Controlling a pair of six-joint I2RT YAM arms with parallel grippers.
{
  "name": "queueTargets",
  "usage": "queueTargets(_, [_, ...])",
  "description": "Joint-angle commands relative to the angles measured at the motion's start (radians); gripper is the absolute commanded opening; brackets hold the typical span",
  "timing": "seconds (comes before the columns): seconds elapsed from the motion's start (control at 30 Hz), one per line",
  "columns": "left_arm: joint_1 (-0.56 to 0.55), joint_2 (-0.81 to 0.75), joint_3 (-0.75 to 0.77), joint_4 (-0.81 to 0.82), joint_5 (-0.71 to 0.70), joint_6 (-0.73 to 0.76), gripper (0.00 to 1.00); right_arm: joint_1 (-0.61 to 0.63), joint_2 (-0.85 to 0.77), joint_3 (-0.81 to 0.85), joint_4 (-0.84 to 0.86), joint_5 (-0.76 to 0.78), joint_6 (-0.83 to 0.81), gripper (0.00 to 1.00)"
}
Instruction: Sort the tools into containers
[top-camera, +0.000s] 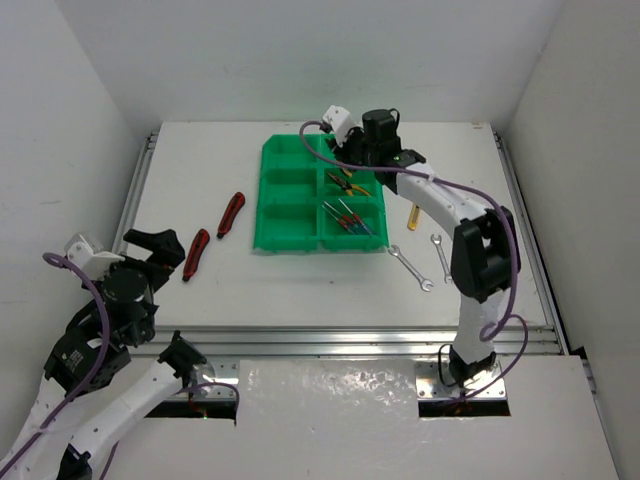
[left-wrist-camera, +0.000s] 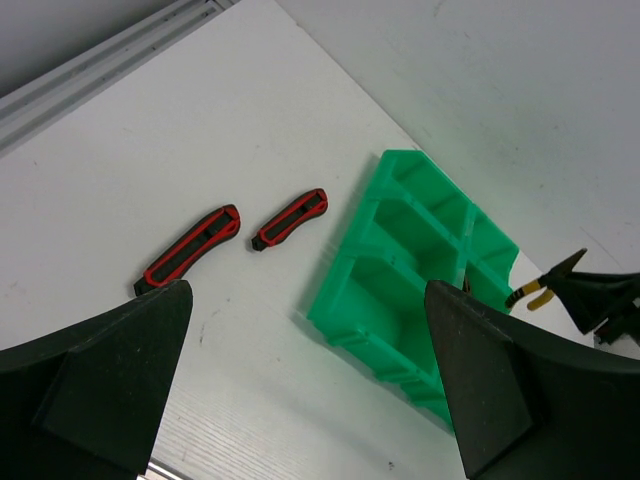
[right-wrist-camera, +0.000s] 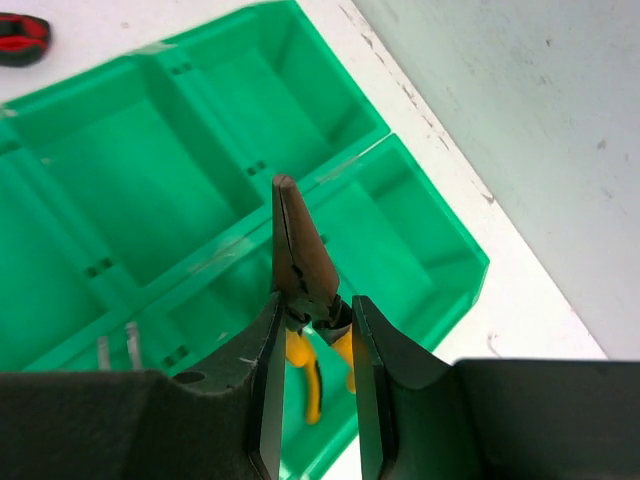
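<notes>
The green tray of containers (top-camera: 290, 240) lies mid-table. My right gripper (right-wrist-camera: 315, 310) is shut on yellow-handled pliers (right-wrist-camera: 300, 250), nose pointing away, hanging over the tray's (right-wrist-camera: 440, 220) right column. From above, the gripper (top-camera: 352, 165) and pliers (top-camera: 350, 184) sit over the far and middle right bins. Red-handled screwdrivers (top-camera: 348, 217) lie in the near right bin. Two red-and-black tools (top-camera: 231, 214) (top-camera: 196, 254) lie left of the tray. My left gripper (top-camera: 150, 250) (left-wrist-camera: 310, 400) is open over bare table, near the closer tool (left-wrist-camera: 190, 257), with nothing between its fingers.
Two silver wrenches (top-camera: 410, 268) (top-camera: 440, 257) and a small yellow-handled tool (top-camera: 411, 215) lie on the table right of the tray. Aluminium rails (top-camera: 300, 335) border the table. White walls close in at the back and sides.
</notes>
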Motion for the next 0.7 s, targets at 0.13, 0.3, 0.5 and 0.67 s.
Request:
queueTargets(0.13, [0.009, 0.033, -0.004, 0.049, 0.016, 0.036, 1.0, -0.037, 0.12, 0.142, -0.05, -0.092, -0.04, 0.0])
queueTargets(0.3, [0.007, 0.039, -0.008, 0.062, 0.026, 0.05, 1.0, -0.039, 0.146, 0.152, -0.106, -0.08, -0.07, 0.03])
queueTargets(0.5, [0.009, 0.05, -0.014, 0.09, 0.055, 0.082, 1.0, -0.055, 0.198, 0.264, -0.238, -0.063, -0.057, 0.49])
queueTargets(0.67, [0.011, 0.069, -0.014, 0.099, 0.071, 0.098, 1.0, -0.098, 0.177, 0.351, -0.294, 0.091, 0.144, 0.99])
